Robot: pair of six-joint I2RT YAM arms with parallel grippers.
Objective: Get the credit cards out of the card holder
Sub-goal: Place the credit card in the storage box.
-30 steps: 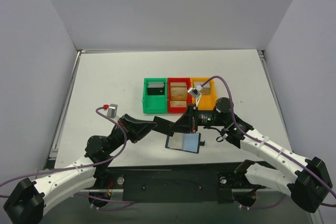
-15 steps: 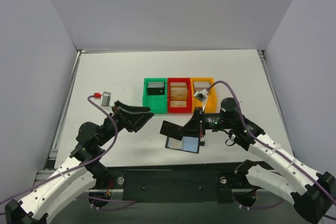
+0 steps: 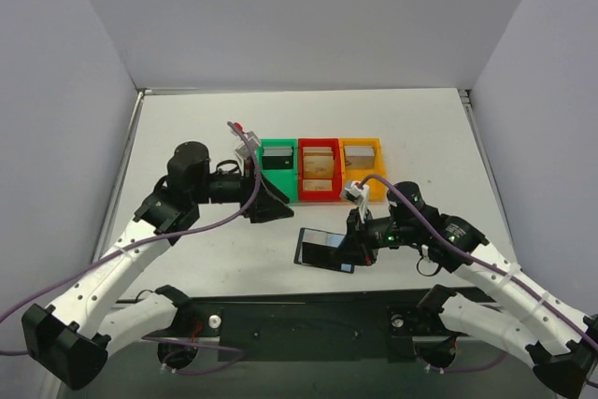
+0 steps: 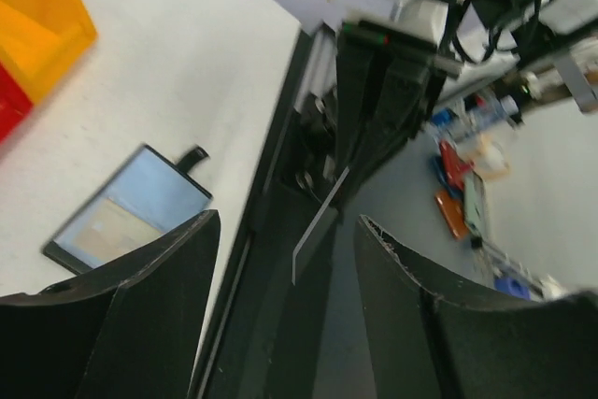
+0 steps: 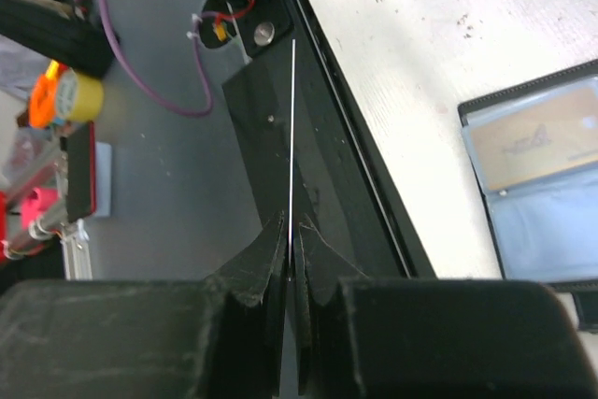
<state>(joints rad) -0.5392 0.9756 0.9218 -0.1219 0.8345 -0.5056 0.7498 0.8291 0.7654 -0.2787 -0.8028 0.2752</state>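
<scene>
Lying open and flat near the near edge of the table [image 3: 187, 137], in front of the red bin [image 3: 318, 171], the card holder [image 3: 320, 249] shows its pockets face up so cards can slide out. The right gripper [image 3: 353, 248] hangs over the holder's right end, fingers pressed together on one edge of a thin card [image 5: 291, 119], probably to carry it off. The left gripper [image 3: 271, 205] hangs by the green bin [image 3: 277, 173], fingers spread and holding nothing, probably coming round to take the card from the right gripper.

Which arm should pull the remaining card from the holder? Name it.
Probably left: the left gripper is open and empty. The right gripper is nearer the holder but shut on another card.
</scene>
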